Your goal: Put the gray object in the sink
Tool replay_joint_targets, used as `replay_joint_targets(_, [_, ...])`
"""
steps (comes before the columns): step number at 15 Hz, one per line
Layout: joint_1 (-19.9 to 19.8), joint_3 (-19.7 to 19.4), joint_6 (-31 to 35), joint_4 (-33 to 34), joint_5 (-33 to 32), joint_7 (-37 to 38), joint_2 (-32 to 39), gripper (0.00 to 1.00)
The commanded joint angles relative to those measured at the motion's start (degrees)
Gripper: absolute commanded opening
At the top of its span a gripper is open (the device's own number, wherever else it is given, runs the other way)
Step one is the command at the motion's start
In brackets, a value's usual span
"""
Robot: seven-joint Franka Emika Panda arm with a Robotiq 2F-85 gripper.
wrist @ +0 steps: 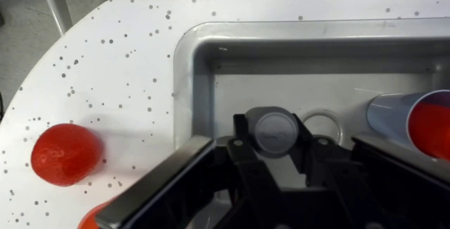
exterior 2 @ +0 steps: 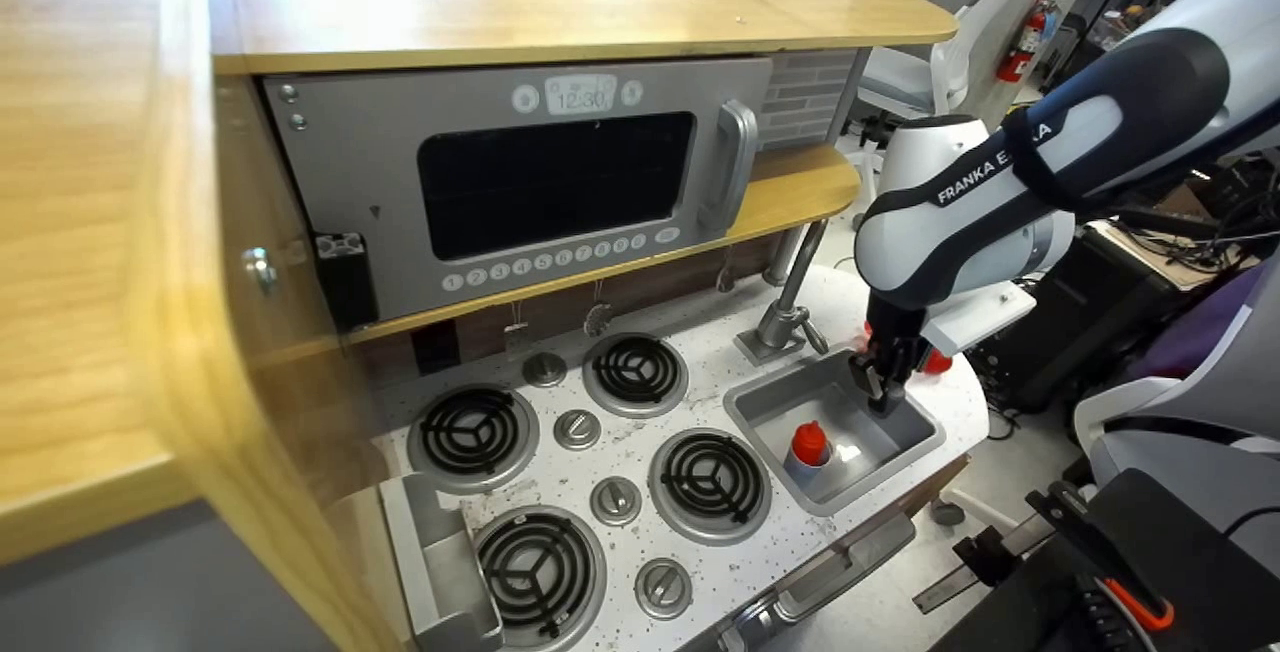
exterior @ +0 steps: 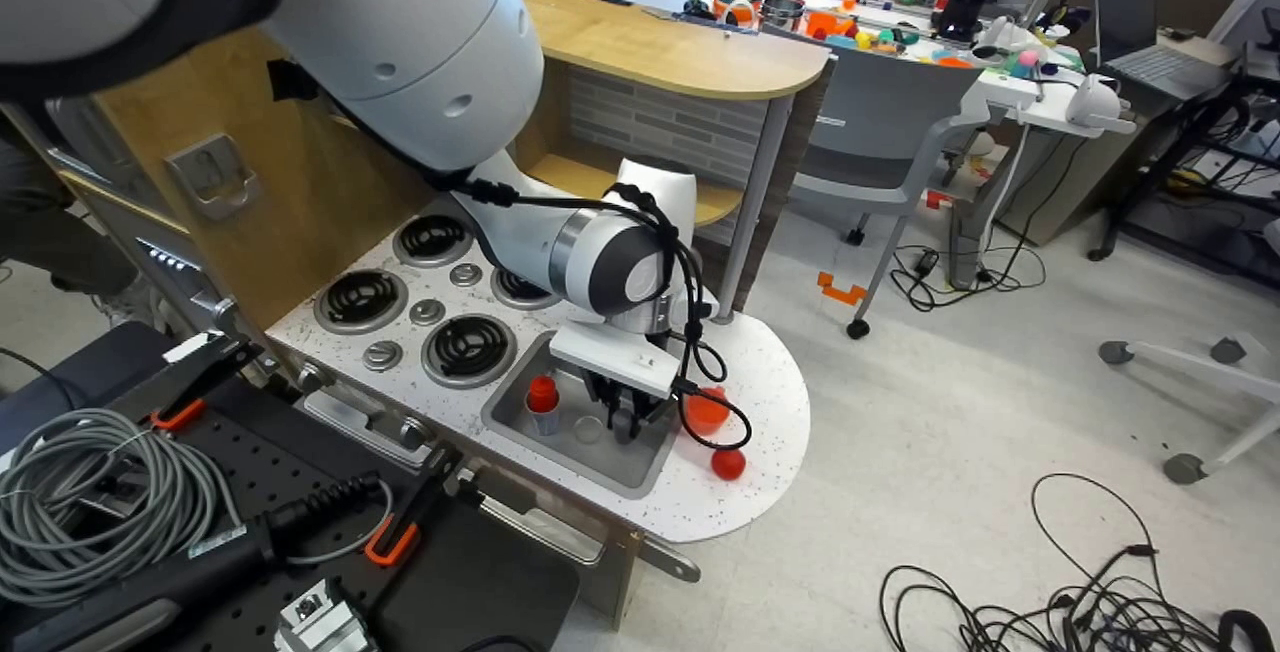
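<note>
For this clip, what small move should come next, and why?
Probably ease the gripper slightly down: it holds the gray object over the sink, but no view clearly shows that object touching the bottom, so opening now might drop it.

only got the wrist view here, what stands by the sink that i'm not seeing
Observer: In an exterior view, a gray faucet stands on the countertop beside the sink.
Operator: ok and past the cup, off the right edge of my picture, what's there
Observer: In both exterior views, a burner with a black coil sits just beyond that end of the basin.
</note>
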Motion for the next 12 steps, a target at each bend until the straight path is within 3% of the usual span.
replay_joint_targets(1, [0.4, -0.2, -1.6, 3.7, -0.2, 1.1, 2.9, 0.08])
replay_joint_targets(12, [1.0, -0.3, -2.5, 11.4, -0.4, 1.2, 10.8, 0.08])
